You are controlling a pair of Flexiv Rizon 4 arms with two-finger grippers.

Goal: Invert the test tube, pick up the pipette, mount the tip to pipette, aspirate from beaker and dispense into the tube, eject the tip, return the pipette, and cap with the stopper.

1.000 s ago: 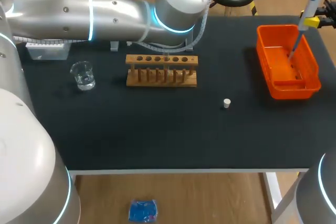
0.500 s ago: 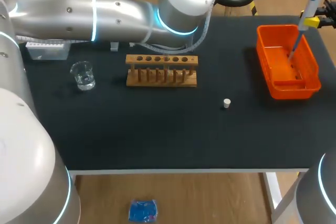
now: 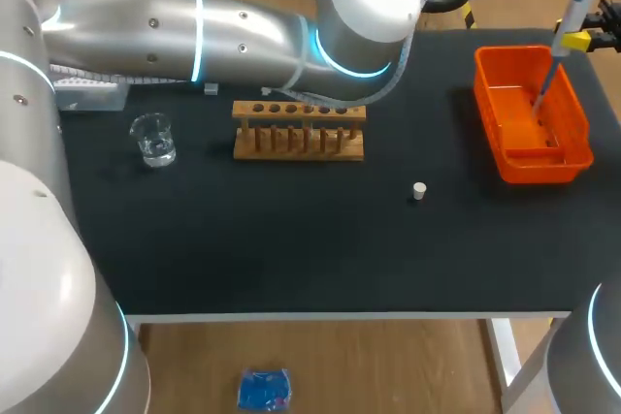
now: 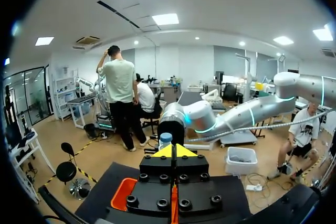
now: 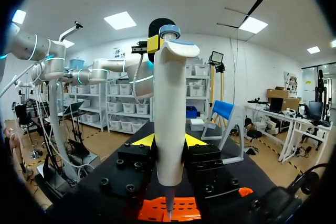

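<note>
Two yellow-tipped fingers of the right gripper point(image 5: 169, 141) clamp the pipette point(image 5: 169, 98) from both sides at mid-body, spread only as wide as the body itself. Pipette is upright, blue-capped plunger on top. Its thin lower end points down into the orange bin point(image 3: 532, 160), which sits on the table's right side toward the far corner. Can't tell if that end touches the bin floor, or if a tip is mounted.

Left gripper point(image 4: 173, 151): fingers closed tip to tip, nothing btw them. It is held high near the table's far right corner, just beside the pipette's top. In the left wrist view the blue cap shows just ahead of the tips, w/ the orange bin below. Left arm point(image 3: 243, 31) comes in from the left & stretches across the far side of the table, elbow above the rack.

Elsewhere on the black table point(image 3: 291, 249):
- Wooden test tube rack point(image 3: 299, 130) at far centre, row of holes along its top.
- Glass beaker point(image 3: 153, 138) left of the rack, well apart from it.
- White stopper point(image 3: 418, 191) lies alone, nearer than the rack & to its right, btw rack and bin.
- Pale box point(image 3: 92, 94) at far left, partly hidden under the left arm.
</note>
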